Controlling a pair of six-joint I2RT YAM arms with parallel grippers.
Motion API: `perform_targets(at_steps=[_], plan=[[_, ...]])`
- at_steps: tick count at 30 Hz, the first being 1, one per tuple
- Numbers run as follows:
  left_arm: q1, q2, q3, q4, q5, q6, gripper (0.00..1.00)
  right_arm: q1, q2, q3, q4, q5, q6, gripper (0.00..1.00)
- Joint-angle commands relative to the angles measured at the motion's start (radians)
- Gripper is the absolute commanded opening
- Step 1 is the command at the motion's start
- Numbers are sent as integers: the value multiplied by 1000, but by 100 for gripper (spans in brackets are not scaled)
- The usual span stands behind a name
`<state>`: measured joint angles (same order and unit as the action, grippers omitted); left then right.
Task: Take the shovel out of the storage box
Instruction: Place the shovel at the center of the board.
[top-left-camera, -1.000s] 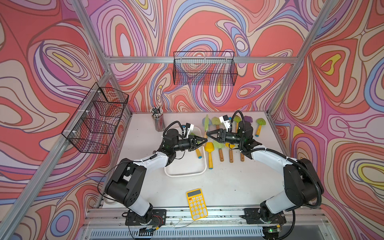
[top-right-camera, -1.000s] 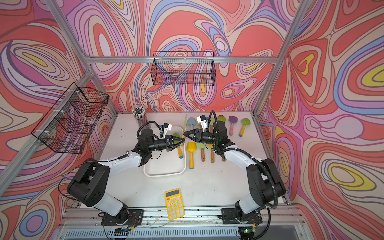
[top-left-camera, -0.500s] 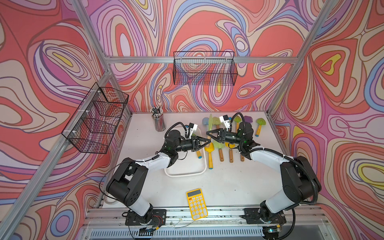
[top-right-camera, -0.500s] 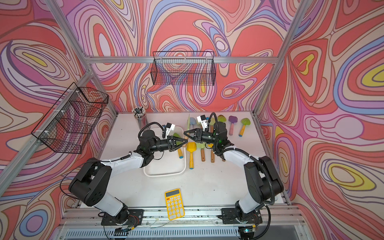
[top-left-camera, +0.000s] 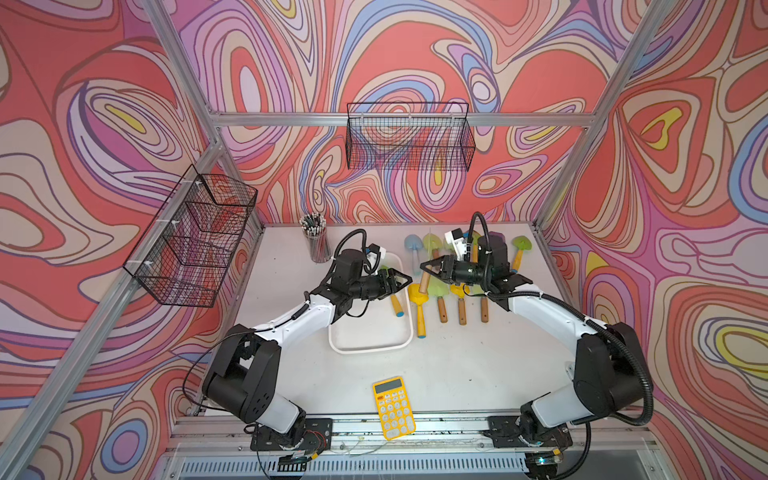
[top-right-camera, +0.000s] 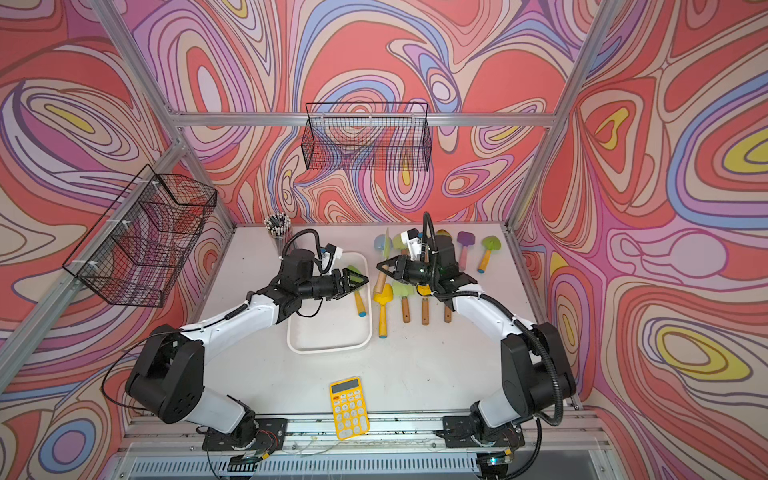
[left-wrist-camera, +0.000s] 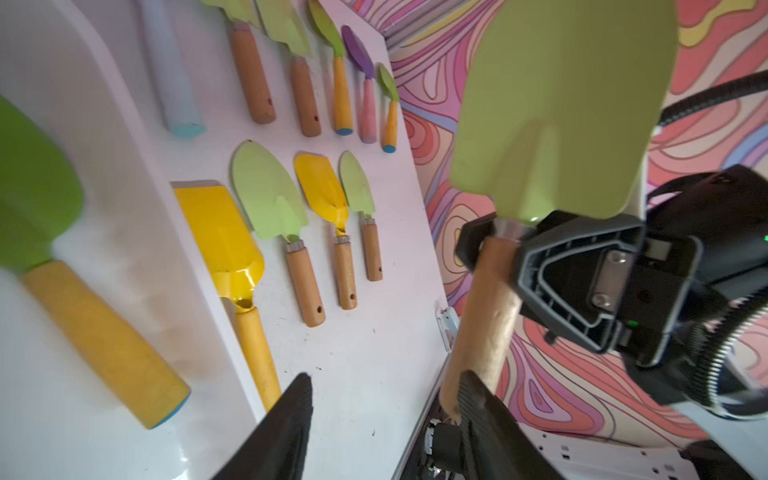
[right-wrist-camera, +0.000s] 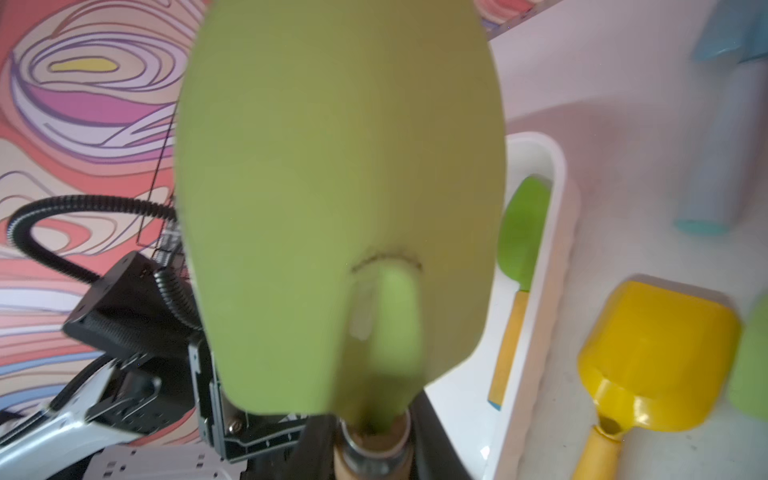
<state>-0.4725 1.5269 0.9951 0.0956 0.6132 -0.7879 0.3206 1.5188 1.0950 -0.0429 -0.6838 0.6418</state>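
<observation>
Already out of the storage box, the pale green shovel hangs blade-up above the bench, near the box's right rim and toward the bench's far edge. The right fingers are clamped on the top of its wooden handle, just under the blade. The left fingers stand apart, one just beside the handle's lower end. A brighter green shovel with a yellow handle lies inside the box, along its right wall.

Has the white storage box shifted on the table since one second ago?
No. The storage box lies where it was, its near rim equally far from the yellow calculator.
</observation>
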Motion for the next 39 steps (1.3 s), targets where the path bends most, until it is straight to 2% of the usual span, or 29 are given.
perform_targets(at_steps=[1,6,9,21,30,39], plan=[[0,26,43,-285,-212,156,57,-3,-21,75,-337,271,-196,19],[-1,85,88,-351,-326,176,56,-5,7,122,-506,534,-259,19],[-4,134,127,-401,-352,199,57,-6,40,143,-596,708,-267,18],[-51,288,206,-444,-378,235,57,-25,63,103,-740,1210,-276,19],[-83,369,267,-490,-424,277,58,-103,71,19,-695,1204,-256,19],[-94,394,297,-573,-513,338,58,-196,193,16,-616,1130,-263,18]])
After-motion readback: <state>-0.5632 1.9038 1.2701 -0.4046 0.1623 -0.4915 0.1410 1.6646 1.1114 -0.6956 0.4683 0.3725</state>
